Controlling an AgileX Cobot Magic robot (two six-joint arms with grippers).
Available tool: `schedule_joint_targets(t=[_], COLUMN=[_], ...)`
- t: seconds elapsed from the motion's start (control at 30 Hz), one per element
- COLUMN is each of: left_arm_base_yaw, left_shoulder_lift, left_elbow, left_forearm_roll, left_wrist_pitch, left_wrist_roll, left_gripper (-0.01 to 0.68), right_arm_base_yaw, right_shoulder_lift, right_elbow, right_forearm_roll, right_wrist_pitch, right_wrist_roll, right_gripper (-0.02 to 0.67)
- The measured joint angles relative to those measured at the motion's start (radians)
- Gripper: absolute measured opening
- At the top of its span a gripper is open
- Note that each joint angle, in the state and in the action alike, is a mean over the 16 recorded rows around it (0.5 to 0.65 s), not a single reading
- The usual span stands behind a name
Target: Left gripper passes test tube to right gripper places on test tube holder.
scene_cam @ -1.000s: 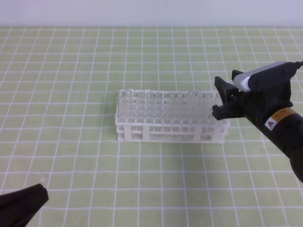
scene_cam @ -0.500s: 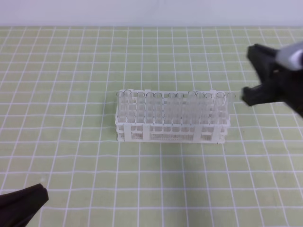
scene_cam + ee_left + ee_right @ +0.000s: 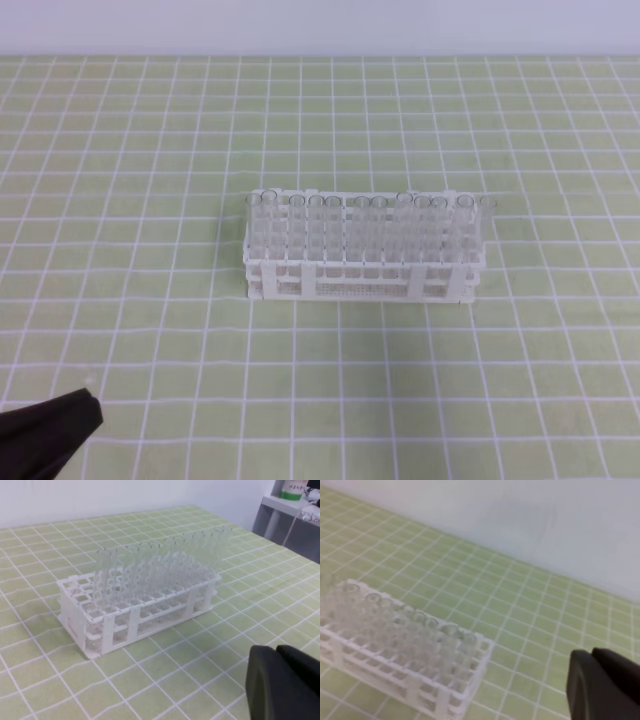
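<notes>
**Inspector:** What differs from a second ago?

**Assistant:** The right arm is gone from the overhead view. A second ago its claw stood at the right end of the test tube holder (image 3: pixel 365 262); half a second ago it was higher and further right, blurred. Now only the right wrist view shows the right gripper (image 3: pixel 607 684), as a dark shape in the lower right corner.

**Inspector:** Its state?

**Assistant:** Clenched, with the two fingers lying together and nothing between them.

**Inspector:** And the left gripper?

**Assistant:** The left gripper (image 3: pixel 45 432) sits in the lower left corner of the overhead view, where it was a second ago, well apart from the holder. Its own wrist view shows the fingers pressed together, clenched on nothing.

**Inspector:** Location of the test tube?

**Assistant:** The holder stands near the middle of the green checked mat (image 3: pixel 150 150), holding upright clear tubes in rows. One test tube (image 3: pixel 487 220) stands at the far right end, its rim just past the others. It is upright in the holder and touched by neither claw. I cannot tell from these views which hole it occupies.

**Inspector:** Anything else?

**Assistant:** A pale wall (image 3: pixel 520 520) runs behind the mat. In the left wrist view, a grey shelf (image 3: pixel 292 510) stands at the upper right, beyond the mat's edge.
</notes>
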Motion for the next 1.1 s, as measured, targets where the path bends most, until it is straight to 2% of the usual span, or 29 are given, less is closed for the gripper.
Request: schedule_joint_targets(t=[0.3, 0.73, 0.9, 1.1], left_arm_base_yaw=[0.000, 0.000, 0.000, 0.000], left_shoulder_lift=[0.000, -0.001, -0.001, -0.002], left_elbow=[0.000, 0.000, 0.000, 0.000], left_forearm_roll=[0.000, -0.001, -0.001, -0.001], left_wrist_pitch=[0.003, 0.006, 0.008, 0.009], left_wrist_roll=[0.000, -0.001, -0.001, -0.001], left_gripper=[-0.002, -0.002, -0.002, -0.002], right_arm_base_yaw=[-0.104, -0.323, -0.360, -0.368], right_shoulder_lift=[-0.131, -0.508, -0.609, -0.669], right_elbow=[0.106, 0.485, 0.565, 0.614], right_forearm_roll=[-0.039, 0.007, 0.035, 0.137], right_wrist_pitch=[-0.007, -0.158, -0.165, -0.112], right_wrist_roll=[0.037, 0.083, 0.079, 0.014], right_gripper=[-0.015, -0.015, -0.015, -0.015])
